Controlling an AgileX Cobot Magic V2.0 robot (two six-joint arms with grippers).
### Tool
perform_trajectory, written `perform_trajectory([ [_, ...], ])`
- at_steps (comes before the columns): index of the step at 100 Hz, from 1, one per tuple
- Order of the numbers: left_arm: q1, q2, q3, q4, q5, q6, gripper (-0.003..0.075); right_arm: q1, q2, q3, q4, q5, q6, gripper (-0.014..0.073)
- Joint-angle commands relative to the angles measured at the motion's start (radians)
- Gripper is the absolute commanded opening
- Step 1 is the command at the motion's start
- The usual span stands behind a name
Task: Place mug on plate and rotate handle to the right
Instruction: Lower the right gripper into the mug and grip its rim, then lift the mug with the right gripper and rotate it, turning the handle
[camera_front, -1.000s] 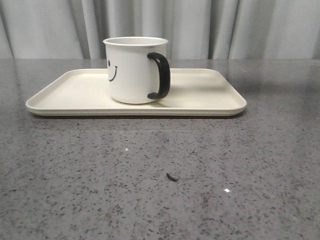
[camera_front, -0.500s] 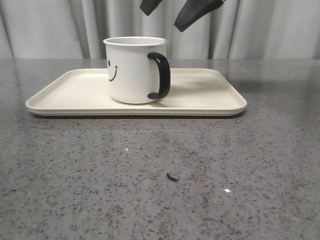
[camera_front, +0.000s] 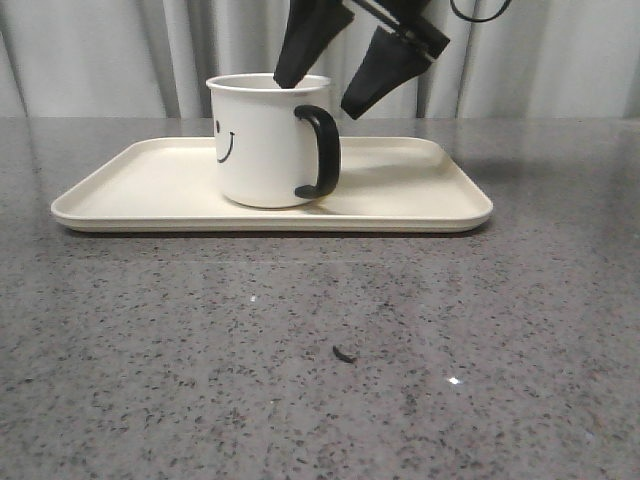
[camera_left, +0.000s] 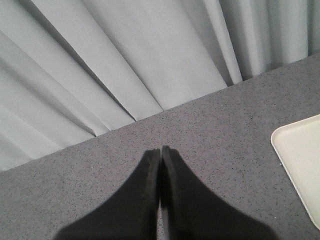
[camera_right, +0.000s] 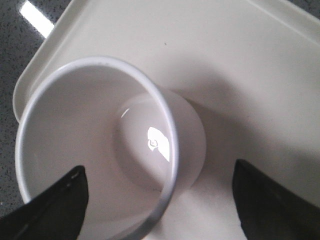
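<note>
Mug (camera_front: 262, 140): white, upright on the plate, a little left of the plate's middle, smiley face toward the left-near side.
Handle (camera_front: 321, 151): black loop, at the mug's right-near side in the front view.
Plate (camera_front: 420, 195): cream tray lying flat on the grey speckled bench (camera_front: 320, 350), toward its far side.
Right pincer (camera_front: 318, 88): above the mug, released and spread wide; one finger (camera_front: 303, 45) dips at the mug's rim, the other hangs outside, right of the mug and above the handle. In the right wrist view the rim runs between the two fingers.
Left pincer (camera_left: 161, 150): clenched, fingers pressed together with nothing between them, over bare bench left of the plate, near the curtain (camera_left: 125, 55).
Bench: a small dark speck (camera_front: 344, 353) lies on the near part.
</note>
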Motion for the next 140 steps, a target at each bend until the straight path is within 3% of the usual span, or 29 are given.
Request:
perform_trajectory([
  [1, -0.005, -0.011, -0.016, 0.020, -0.031, -0.005, -0.0019, 0.000, -0.041, -0.032, 0.031, -0.004, -0.003, 0.0546],
  [28, -0.005, -0.011, -0.016, 0.020, -0.031, -0.005, -0.0019, 0.000, -0.025, -0.032, 0.034, -0.002, -0.001, 0.0334],
  [60, -0.005, -0.011, -0.016, 0.022, -0.031, -0.005, -0.0019, 0.000, -0.025, -0.033, 0.053, -0.024, -0.001, -0.0106],
  [82, -0.005, -0.011, -0.016, 0.024, -0.031, -0.005, -0.0019, 0.000, -0.025, -0.068, 0.109, -0.011, -0.014, -0.0097],
  [106, -0.005, -0.011, -0.016, 0.024, -0.031, -0.005, -0.0019, -0.001, -0.025, -0.334, 0.109, 0.135, -0.096, -0.0097],
  [118, -0.005, -0.011, -0.016, 0.024, -0.031, -0.005, -0.0019, -0.001, -0.025, -0.463, 0.093, 0.138, -0.115, -0.0097],
  [140, -0.005, -0.011, -0.016, 0.024, -0.031, -0.005, -0.0019, -0.001, -0.025, -0.529, 0.057, 0.139, -0.199, -0.0097],
])
